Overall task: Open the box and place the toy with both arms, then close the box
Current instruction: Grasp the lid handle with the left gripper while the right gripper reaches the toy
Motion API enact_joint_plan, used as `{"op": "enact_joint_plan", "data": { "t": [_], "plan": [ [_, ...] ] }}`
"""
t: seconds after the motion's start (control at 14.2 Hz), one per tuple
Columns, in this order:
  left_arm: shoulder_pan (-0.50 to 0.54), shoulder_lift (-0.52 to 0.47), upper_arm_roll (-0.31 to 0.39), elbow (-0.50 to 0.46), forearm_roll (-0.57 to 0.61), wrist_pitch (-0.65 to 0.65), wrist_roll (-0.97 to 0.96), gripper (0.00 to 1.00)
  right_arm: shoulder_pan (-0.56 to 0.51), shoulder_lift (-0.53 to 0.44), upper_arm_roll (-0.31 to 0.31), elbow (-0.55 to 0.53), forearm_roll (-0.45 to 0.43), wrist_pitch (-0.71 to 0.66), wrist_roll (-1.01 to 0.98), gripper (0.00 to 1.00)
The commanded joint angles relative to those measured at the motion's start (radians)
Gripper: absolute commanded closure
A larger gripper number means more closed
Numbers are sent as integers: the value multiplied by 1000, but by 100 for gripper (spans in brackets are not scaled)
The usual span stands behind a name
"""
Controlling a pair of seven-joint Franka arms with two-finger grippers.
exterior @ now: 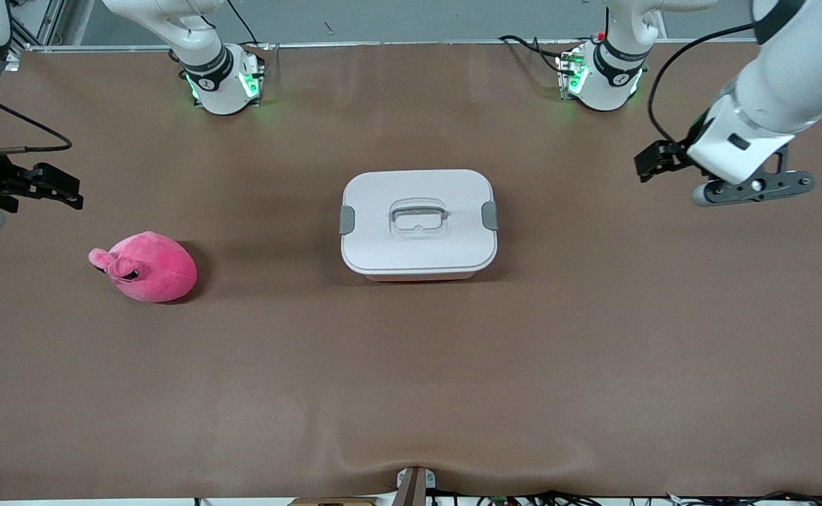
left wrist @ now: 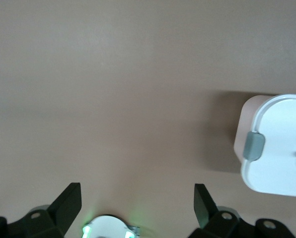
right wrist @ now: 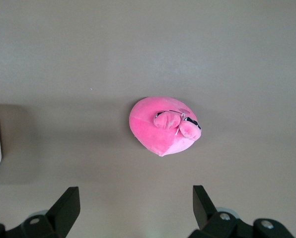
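The box (exterior: 418, 239), a pink tub with its white lid on, stands at the middle of the table. Its grey side latches (exterior: 347, 220) sit against the lid and the clear handle (exterior: 418, 216) lies in its recess. The pink toy (exterior: 145, 267) lies on the table toward the right arm's end. My left gripper (exterior: 653, 161) is open and empty over bare table toward the left arm's end; its wrist view (left wrist: 136, 201) shows one end of the box (left wrist: 279, 144). My right gripper (exterior: 52, 186) is open and empty over the table beside the toy (right wrist: 163, 124), as its wrist view (right wrist: 136, 203) shows.
The brown table mat (exterior: 411, 379) stretches wide toward the front camera. The two arm bases (exterior: 224, 81) stand at the table's edge farthest from the front camera. A small bracket (exterior: 414, 485) sits at the table's nearest edge.
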Motion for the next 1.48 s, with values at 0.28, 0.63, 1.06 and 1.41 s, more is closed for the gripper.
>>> {"op": "enact_joint_plan", "data": {
  "t": [0.28, 0.63, 1.06, 1.41],
  "plan": [
    [-2, 92, -156, 22, -10, 74, -356, 0, -30, -13, 0, -10, 40, -10, -1, 0],
    [-55, 150, -205, 22, -10, 157, -615, 0, -36, -13, 0, -10, 40, -10, -4, 0],
    [-204, 236, -204, 22, 5, 298, -1076, 0, -6, -8, 3, -163, 35, 176, -23, 0],
    [-287, 302, -202, 22, 8, 427, -1345, 0, 28, -5, 3, -419, 23, 432, -23, 0]
  ]
}}
